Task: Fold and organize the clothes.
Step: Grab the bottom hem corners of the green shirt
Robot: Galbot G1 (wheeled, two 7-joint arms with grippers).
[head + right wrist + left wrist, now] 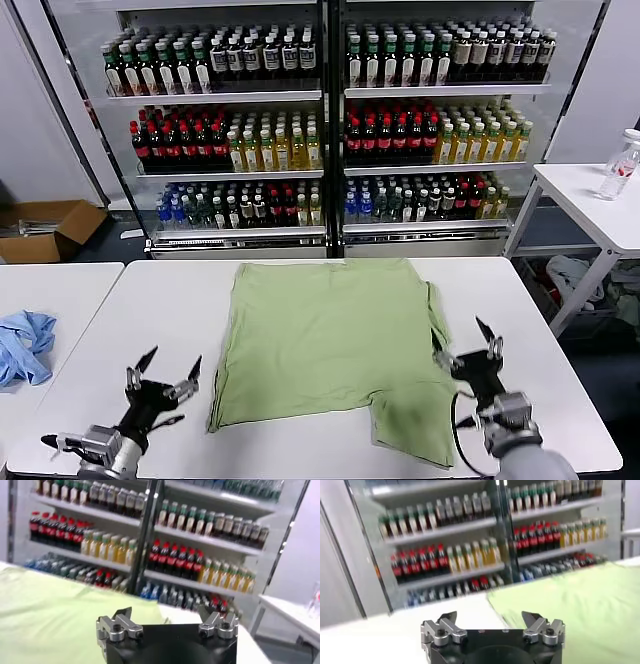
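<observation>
The light green shirt (325, 340) lies spread flat on the white table (130, 330), plain side up; its collar, buttons and print do not show. Its near right part reaches toward the front edge. My left gripper (165, 378) is open and empty over the table, just left of the shirt's near left corner. My right gripper (470, 350) is open and empty at the shirt's right edge, near the sleeve. The shirt shows beyond the open left gripper (490, 617) in the left wrist view (570, 600), and beyond the open right gripper (167, 615) in the right wrist view (50, 610).
A small light blue cloth (25, 345) lies on a second table at the left. Drink coolers full of bottles (330, 120) stand behind the table. A side table with plastic bottles (620, 165) is at the far right. A cardboard box (45, 230) sits on the floor left.
</observation>
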